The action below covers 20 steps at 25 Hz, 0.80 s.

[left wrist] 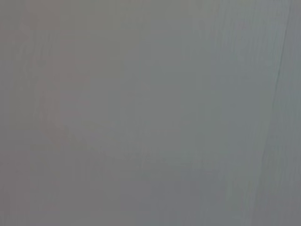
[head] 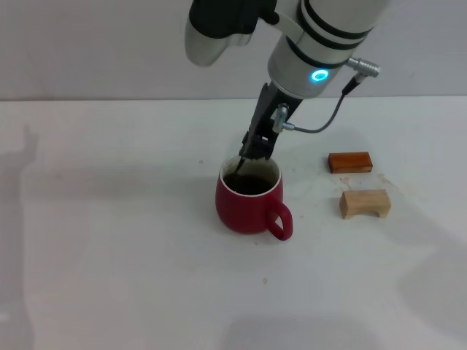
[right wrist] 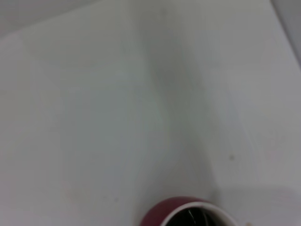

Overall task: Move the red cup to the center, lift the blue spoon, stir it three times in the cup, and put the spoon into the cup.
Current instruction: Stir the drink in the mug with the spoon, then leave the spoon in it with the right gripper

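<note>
The red cup (head: 250, 197) stands upright near the middle of the white table, handle toward the front right, with dark liquid inside. My right gripper (head: 255, 151) hangs just over the cup's far rim, shut on the blue spoon (head: 239, 169). Only the spoon's thin neck shows, slanting down into the liquid; its handle is hidden between the fingers. The right wrist view catches the cup's rim (right wrist: 162, 214) at its edge, with a glint of the spoon (right wrist: 193, 217) inside. My left gripper does not show; its wrist view holds only a blank grey surface.
Two small wooden blocks lie to the right of the cup: an orange-brown one (head: 349, 162) farther back and a pale one (head: 364, 203) nearer the front. A grey cable (head: 328, 120) loops from the right wrist above the table.
</note>
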Available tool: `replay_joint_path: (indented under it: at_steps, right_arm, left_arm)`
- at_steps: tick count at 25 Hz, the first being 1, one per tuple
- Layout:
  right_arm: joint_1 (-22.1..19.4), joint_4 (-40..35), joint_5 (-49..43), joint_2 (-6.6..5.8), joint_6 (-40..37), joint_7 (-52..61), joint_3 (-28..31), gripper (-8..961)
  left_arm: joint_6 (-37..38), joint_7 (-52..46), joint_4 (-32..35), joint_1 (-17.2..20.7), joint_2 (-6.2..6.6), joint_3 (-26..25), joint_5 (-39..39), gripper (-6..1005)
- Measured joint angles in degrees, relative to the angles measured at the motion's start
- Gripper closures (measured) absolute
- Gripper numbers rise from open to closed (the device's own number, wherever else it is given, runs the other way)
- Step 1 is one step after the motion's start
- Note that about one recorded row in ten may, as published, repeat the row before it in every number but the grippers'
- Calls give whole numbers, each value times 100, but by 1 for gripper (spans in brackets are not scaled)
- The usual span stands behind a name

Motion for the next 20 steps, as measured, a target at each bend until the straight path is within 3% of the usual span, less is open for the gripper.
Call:
replay_joint_path:
  at_steps: [9,20]
  right_arm:
    - [13,-37,-284,-1,69,103,-47,817]
    - [36,48,184,17,287,30,-264,818]
  left_arm:
    - [10,-7,-62,24,0,0,-1,158]
    - [50,-7,-74,23,0,0,-7,158]
